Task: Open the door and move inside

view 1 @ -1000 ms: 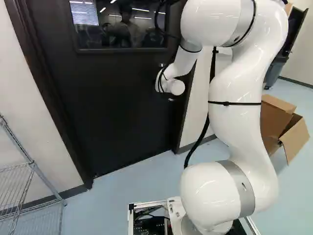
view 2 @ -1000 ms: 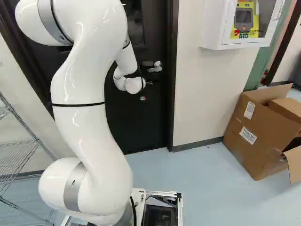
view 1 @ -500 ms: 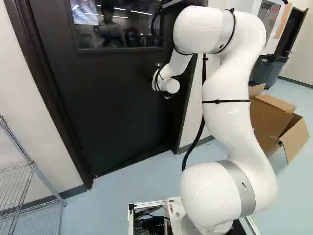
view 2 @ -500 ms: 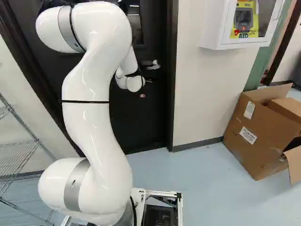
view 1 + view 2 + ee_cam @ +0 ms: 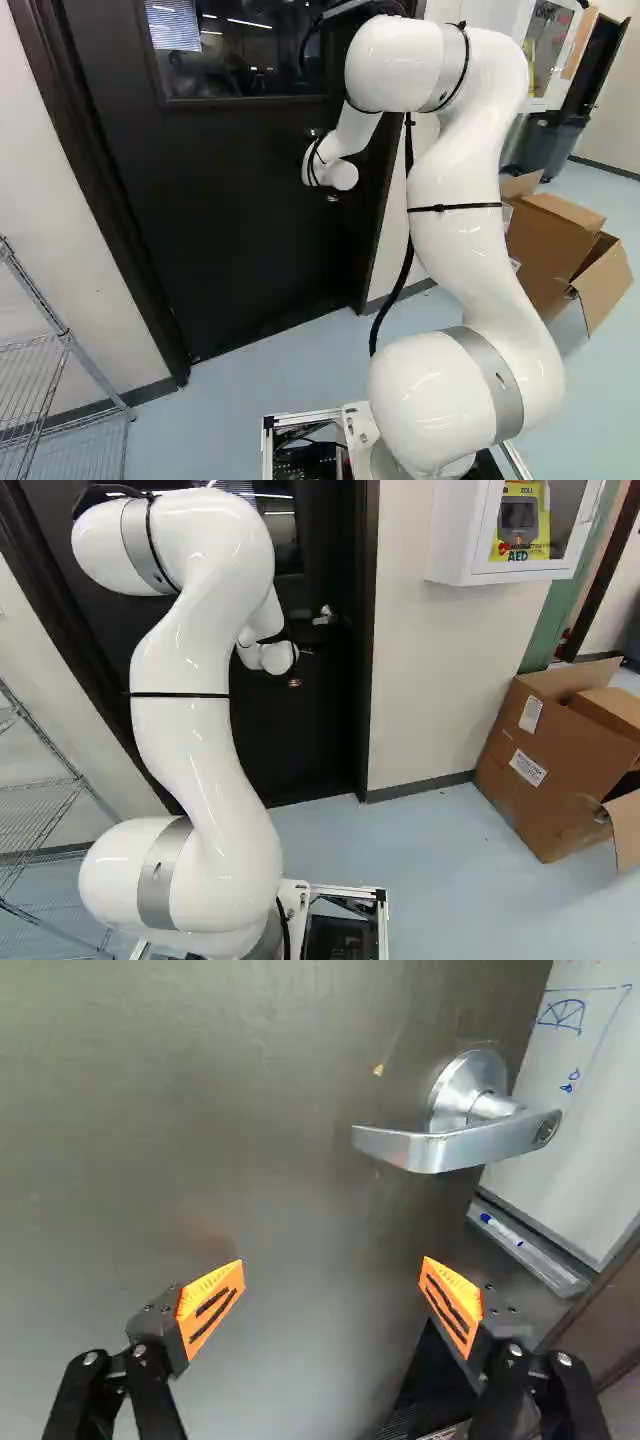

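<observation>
The black door (image 5: 230, 220) stands slightly ajar, swung away from me. Its silver lever handle (image 5: 325, 616) shows right of my white wrist (image 5: 278, 658) in the right base view. Against the dark door my gripper's fingers are hard to make out there. Up close in the wrist view, my gripper (image 5: 333, 1262) is open, orange pads wide apart, nothing between them. The lever (image 5: 450, 1147) lies ahead of the fingers, off to one side, ungripped. Whether the fingertips touch the door surface (image 5: 270, 1110) I cannot tell.
Past the door's edge a whiteboard (image 5: 585, 1090) and its marker tray (image 5: 530, 1250) show. A wire shelf (image 5: 60, 350) stands left of the door. To its right are the frame (image 5: 365, 680), a wall cabinet (image 5: 450, 540) and a cardboard box (image 5: 550, 770).
The door has swung a little farther from me, its window and handle shifting left in the left base view. My arm has moved along with it. The base has stayed put.
</observation>
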Motion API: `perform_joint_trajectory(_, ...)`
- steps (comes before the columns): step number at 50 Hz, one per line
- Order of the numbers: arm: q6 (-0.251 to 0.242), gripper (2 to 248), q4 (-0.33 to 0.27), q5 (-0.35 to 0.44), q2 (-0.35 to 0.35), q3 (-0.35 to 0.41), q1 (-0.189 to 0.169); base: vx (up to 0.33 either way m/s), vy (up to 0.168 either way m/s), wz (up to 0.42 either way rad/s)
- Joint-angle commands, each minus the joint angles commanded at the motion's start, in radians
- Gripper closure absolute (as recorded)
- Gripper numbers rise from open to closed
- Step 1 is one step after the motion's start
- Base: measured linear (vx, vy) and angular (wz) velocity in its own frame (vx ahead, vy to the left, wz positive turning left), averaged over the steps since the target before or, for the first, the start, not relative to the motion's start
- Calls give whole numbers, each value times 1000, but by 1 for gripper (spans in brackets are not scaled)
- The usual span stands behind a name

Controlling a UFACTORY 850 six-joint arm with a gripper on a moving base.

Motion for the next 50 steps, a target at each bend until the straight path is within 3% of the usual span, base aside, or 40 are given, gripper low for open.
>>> perform_joint_trajectory(10,0,3,-75,-22,15,20,21,0,0,0)
perform_joint_trajectory(24,0,3,-177,-25,-35,-46,48,0,0,0)
perform_joint_trajectory(50,0,3,-193,-26,-154,-206,90,0,0,0)
